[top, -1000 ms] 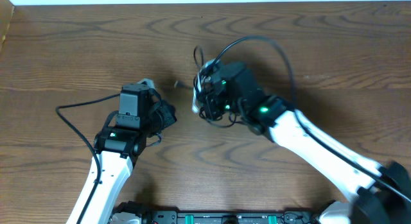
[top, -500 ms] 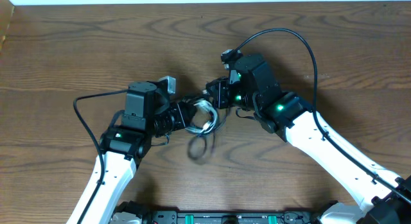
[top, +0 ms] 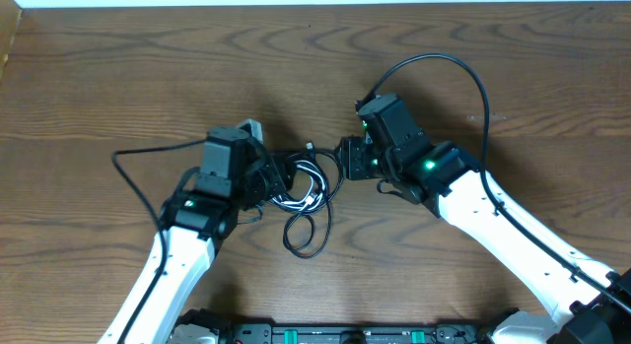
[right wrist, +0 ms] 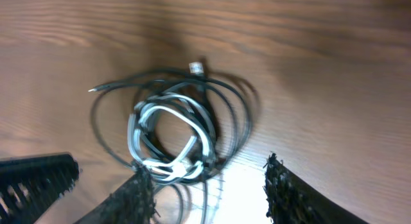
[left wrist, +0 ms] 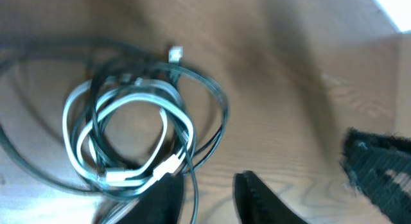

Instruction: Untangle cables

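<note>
The tangled coil of thin white and black cords [top: 307, 190] is lying near the middle of the brown wooden desk [top: 118, 78], between the two tools. The left tool [left wrist: 209, 199] at the coil's 9 o'clock and the right tool [right wrist: 212, 192] at its 3 o'clock are both standing spread, with nothing pinched. The step is probably best done if a single outer black strand is taken while the white loops are being pinned, so that no knot is tightened.

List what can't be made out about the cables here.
- Left wrist view: blur smears the cables; which black cord crosses which is unreadable.
- Right wrist view: their lower loops fade into glare at the bottom edge, beside the right fingers.
- Overhead: the left fingers cover their left side; crossings are too small to follow.
</note>
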